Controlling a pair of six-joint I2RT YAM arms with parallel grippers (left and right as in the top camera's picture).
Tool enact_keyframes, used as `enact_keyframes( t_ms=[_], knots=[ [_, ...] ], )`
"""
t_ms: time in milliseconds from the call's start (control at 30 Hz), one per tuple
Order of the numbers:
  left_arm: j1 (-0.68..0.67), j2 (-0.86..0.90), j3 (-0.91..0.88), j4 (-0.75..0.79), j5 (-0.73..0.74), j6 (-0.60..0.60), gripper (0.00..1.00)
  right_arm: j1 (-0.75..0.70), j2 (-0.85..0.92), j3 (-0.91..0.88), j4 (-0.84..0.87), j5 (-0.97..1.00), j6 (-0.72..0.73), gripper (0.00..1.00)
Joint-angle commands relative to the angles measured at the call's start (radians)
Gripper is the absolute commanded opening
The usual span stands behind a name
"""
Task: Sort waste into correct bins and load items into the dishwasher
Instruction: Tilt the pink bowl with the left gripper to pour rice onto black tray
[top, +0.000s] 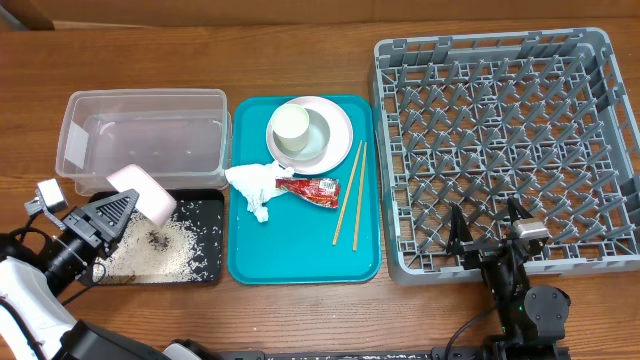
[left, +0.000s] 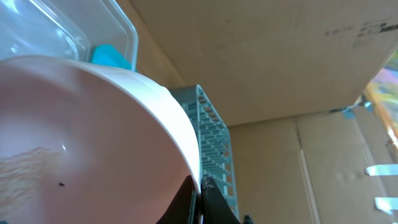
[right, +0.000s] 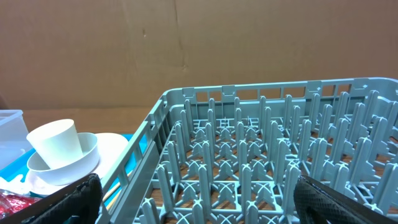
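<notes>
Overhead: left fingers (top: 130, 202) are shut on the rim of the small pinkish-white bowl (top: 148, 190), which is tilted over the back edge of the black tray (top: 208, 212). Loose rice (top: 165, 250) is spread across that tray, with a few dark specks among it. The clear tub (top: 72, 135) sits just behind the tray.

The teal tray (top: 300, 255) carries the cup (top: 291, 125) standing in the bowl (top: 303, 152) on the small plate (top: 337, 128). Also on it are the crumpled napkin (top: 255, 185), the red sauce packet (top: 315, 190) and the chopsticks (top: 350, 195).

Only the left wrist view shows the grip up close. The fingers pinch the bowl's white edge, and the pink face bears faint smears and one dark speck.

Right fingers (top: 487, 232) are spread wide with nothing between them, at the near edge of the grey dish rack (top: 500, 130). The right wrist view looks along the rack's pegs and shows the cup and bowl side-on beyond its left wall.
</notes>
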Motion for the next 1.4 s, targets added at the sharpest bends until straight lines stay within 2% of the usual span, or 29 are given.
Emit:
enact_keyframes(
  t_ms=[0,100,167,233,300,400,633,733,833,900,933,1000,1267,1367],
  knots=[
    [0.006,-0.020,-0.003,-0.006,0.046,0.074,0.04,-0.003,-0.009,-0.011,0.005,-0.002,0.001,1.00],
    [0.006,-0.020,-0.004,0.030,0.014,-0.012,0.04,-0.003,-0.009,-0.011,0.005,-0.002,0.001,1.00],
    [0.006,-0.020,-0.003,0.013,0.047,0.028,0.04,-0.003,-0.009,-0.011,0.005,-0.002,0.001,1.00],
    [0.006,-0.020,-0.004,0.059,0.044,0.037,0.04,-0.003,-0.009,-0.011,0.005,-0.002,0.001,1.00],
    [0.006,-0.020,-0.003,0.052,0.021,-0.060,0.04,-0.003,-0.009,-0.011,0.005,-0.002,0.001,1.00],
    [0.006,-0.020,-0.003,0.060,0.038,-0.010,0.04,-0.003,-0.009,-0.011,0.005,-0.002,0.001,1.00],
    [0.004,-0.019,-0.003,0.038,0.030,-0.049,0.04,-0.003,-0.009,-0.011,0.005,-0.002,0.001,1.00],
    [0.004,-0.019,-0.003,0.008,0.075,0.018,0.04,-0.003,-0.009,-0.011,0.005,-0.002,0.001,1.00],
    [0.004,-0.019,-0.003,-0.004,0.074,-0.038,0.04,-0.003,-0.009,-0.011,0.005,-0.002,0.001,1.00],
    [0.004,-0.020,-0.003,-0.013,0.096,0.006,0.04,-0.003,-0.009,-0.011,0.005,-0.002,0.001,1.00],
    [0.004,-0.020,-0.003,0.043,0.071,0.010,0.04,-0.003,-0.009,-0.011,0.005,-0.002,0.001,1.00],
    [0.004,-0.020,-0.003,0.063,-0.002,-0.049,0.04,-0.003,-0.009,-0.011,0.005,-0.002,0.001,1.00],
    [-0.043,-0.020,-0.003,0.026,-0.124,-0.064,0.04,-0.003,-0.009,-0.011,0.005,-0.002,0.001,1.00],
    [-0.072,-0.021,0.002,0.024,-0.174,-0.116,0.04,-0.003,-0.009,-0.011,0.005,-0.002,0.001,1.00]
  ],
)
